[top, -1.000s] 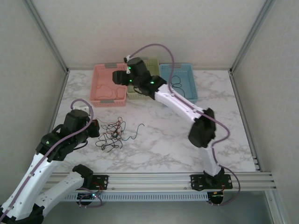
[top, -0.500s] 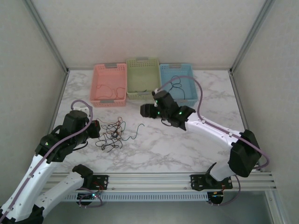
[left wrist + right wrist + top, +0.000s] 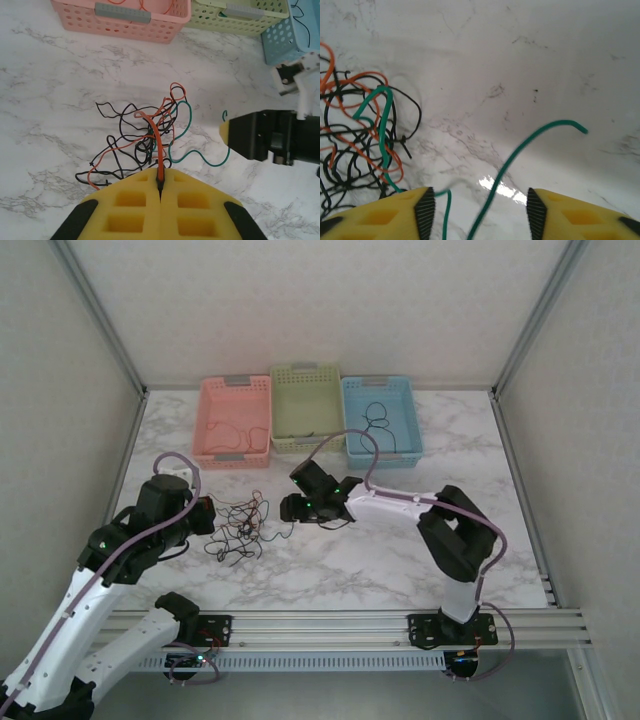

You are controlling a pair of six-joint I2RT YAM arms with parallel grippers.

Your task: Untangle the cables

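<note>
The cables lie as a tangle of red-orange, green and black wires on the marble table, left of centre. My left gripper sits at the tangle's left edge. In the left wrist view its yellow fingers are pressed together on a red-orange cable that rises out of the tangle. My right gripper hovers low at the tangle's right side, open. A loose green cable runs between its spread pads, untouched. The same green cable curls toward the right gripper's tip.
Three baskets stand in a row at the back: pink with a red-orange wire, green, and blue with a black wire. The walls of the cell close in the table on three sides.
My right arm has swung back from over the baskets and come down to the table beside the tangle, over the green cable's free end. The left gripper has held still.
</note>
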